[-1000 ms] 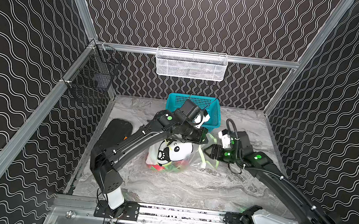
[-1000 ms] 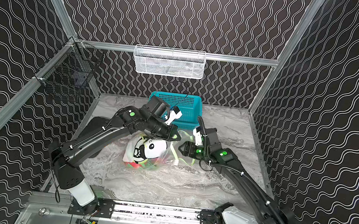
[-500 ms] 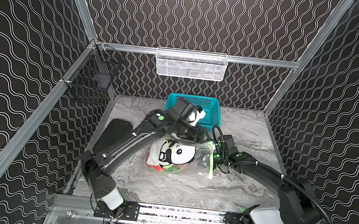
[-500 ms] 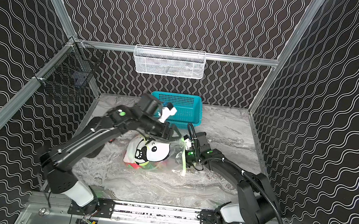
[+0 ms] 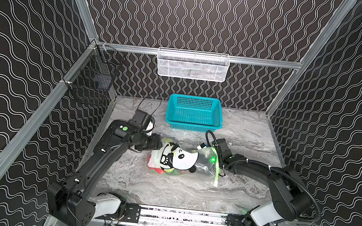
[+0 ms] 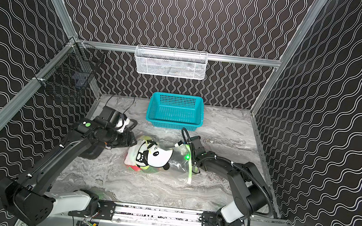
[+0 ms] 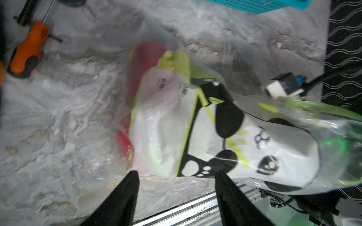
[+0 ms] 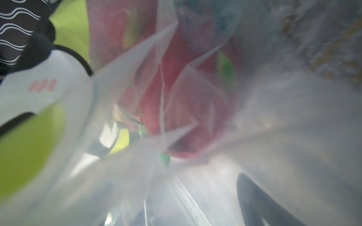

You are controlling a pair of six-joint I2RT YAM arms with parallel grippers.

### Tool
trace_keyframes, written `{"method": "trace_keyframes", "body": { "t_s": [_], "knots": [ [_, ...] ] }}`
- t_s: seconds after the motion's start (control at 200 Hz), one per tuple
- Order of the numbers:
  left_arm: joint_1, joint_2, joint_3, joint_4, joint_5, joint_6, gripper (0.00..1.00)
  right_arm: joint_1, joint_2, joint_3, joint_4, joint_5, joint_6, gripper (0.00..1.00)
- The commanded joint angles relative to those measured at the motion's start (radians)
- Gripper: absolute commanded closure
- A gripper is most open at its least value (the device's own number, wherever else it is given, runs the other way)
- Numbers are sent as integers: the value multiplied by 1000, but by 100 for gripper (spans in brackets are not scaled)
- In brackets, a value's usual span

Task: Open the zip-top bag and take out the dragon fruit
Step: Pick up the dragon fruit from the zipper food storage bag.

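The zip-top bag (image 5: 182, 160) lies on its side on the marble table, panda print up in both top views, its lime-green zip strip (image 5: 216, 173) at the right end. Dragon fruit (image 5: 157, 169) shows red through the plastic at the bag's left end, and also from inside the bag as dragon fruit (image 8: 188, 109). My left gripper (image 7: 176, 177) is open over bare table, just short of the bag's closed end, holding nothing. My right gripper (image 5: 214, 155) is inside the bag's mouth and open; only one dark finger (image 8: 252, 195) shows, and plastic blurs the rest.
A teal basket (image 5: 194, 114) stands behind the bag. A white mesh basket (image 5: 192, 65) hangs on the back rail and a black wire basket (image 5: 91, 83) on the left wall. An orange-handled screwdriver (image 7: 27, 54) lies on the table left of the bag.
My left gripper opened and drew back from above the bag to its closed end. My right arm dropped and pushed its widening gripper into the bag's mouth. The bag now lies flat.
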Motion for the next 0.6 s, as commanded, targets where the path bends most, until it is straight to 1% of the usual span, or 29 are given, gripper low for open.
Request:
{"method": "trace_keyframes", "body": {
  "t_s": [0.0, 0.08, 0.23, 0.33, 0.48, 0.57, 0.595],
  "knots": [
    [38, 17, -52, 64, -58, 51, 40, 17, 21, 30, 20, 10, -1, 0],
    [57, 52, -82, 109, -73, 70, 42, 29, 46, 56, 16, 34, 14, 0],
    [57, 127, -98, 172, -67, 83, 46, 53, 101, 121, -31, 85, 18, 0],
    [67, 151, -128, 197, -66, 98, 47, 71, 141, 160, -43, 113, 37, 0],
    [93, 174, -191, 238, -19, 109, 49, 100, 204, 196, -9, 138, 86, 2],
    [110, 181, -232, 273, 10, 107, 53, 115, 241, 226, -46, 174, 79, 3],
    [114, 183, -242, 284, 18, 108, 54, 122, 253, 268, -73, 189, 70, 3]
  ]
}}
